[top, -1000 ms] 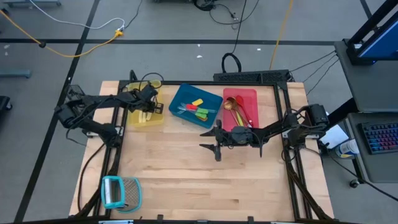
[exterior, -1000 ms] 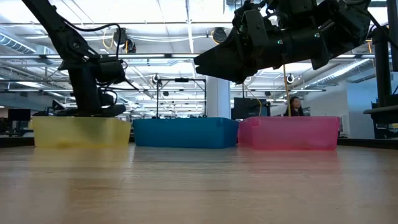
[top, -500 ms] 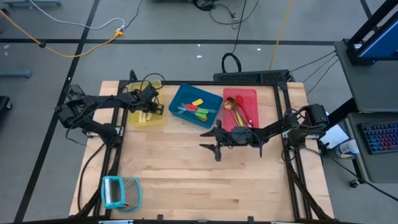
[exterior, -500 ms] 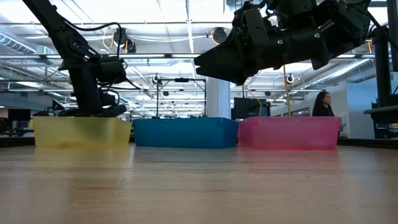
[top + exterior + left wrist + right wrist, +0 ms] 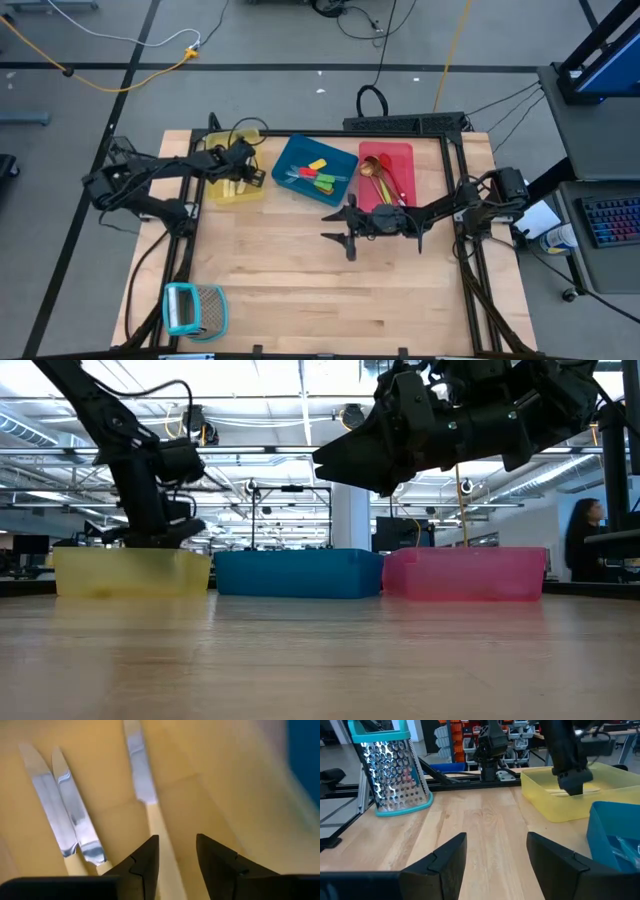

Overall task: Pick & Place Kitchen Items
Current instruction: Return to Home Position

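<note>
Three cream-handled knives lie side by side in the yellow tray. Left pincer hangs right over them, jaws a bit apart, gripping nothing. Right pincer is well away from that tray, half open, empty, above the tabletop.

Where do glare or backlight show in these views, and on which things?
Left wrist view: the knife blades mirror bright light. Low view: ceiling lights leave the left arm and right arm as dark shapes. Right wrist view: the grater glints.
</note>
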`<state>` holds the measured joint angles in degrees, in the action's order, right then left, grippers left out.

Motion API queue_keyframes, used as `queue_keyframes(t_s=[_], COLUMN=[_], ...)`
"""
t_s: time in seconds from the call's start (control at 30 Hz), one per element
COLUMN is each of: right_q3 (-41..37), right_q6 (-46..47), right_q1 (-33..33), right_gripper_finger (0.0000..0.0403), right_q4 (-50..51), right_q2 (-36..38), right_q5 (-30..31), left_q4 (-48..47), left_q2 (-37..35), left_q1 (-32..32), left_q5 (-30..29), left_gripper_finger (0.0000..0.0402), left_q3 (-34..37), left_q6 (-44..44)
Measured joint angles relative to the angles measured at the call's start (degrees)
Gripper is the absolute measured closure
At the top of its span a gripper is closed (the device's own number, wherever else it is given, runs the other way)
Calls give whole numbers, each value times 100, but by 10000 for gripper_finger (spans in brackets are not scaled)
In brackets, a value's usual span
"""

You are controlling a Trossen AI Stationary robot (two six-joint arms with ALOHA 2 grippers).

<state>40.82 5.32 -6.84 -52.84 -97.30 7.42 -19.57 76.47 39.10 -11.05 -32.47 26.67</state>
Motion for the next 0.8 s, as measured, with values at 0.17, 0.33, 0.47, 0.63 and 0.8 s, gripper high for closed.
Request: queue_keyframes(t_s=[0.17,0.33,0.47,0.63,0.8], right_q3=[0,0,0,0,0], right_q6=[0,-5,-15,-17,-17], right_q1=[1,1,1,1,1], right_gripper_finger=[205,206,206,206,206], right_q4=[0,0,0,0,-2], right_q2=[0,0,0,0,0], right_q5=[0,2,4,4,4], left_q4=[2,-29,-29,-19,126], left_q2=[-673,-1487,-2123,-2832,-3364], left_q1=[-215,-635,-1121,-1812,-2556], left_q5=[-4,27,382,693,703], left_gripper_finger=[267,267,267,267,267], left_q3=[1,0,0,0,0], left_q6=[-81,-148,-309,-291,-256])
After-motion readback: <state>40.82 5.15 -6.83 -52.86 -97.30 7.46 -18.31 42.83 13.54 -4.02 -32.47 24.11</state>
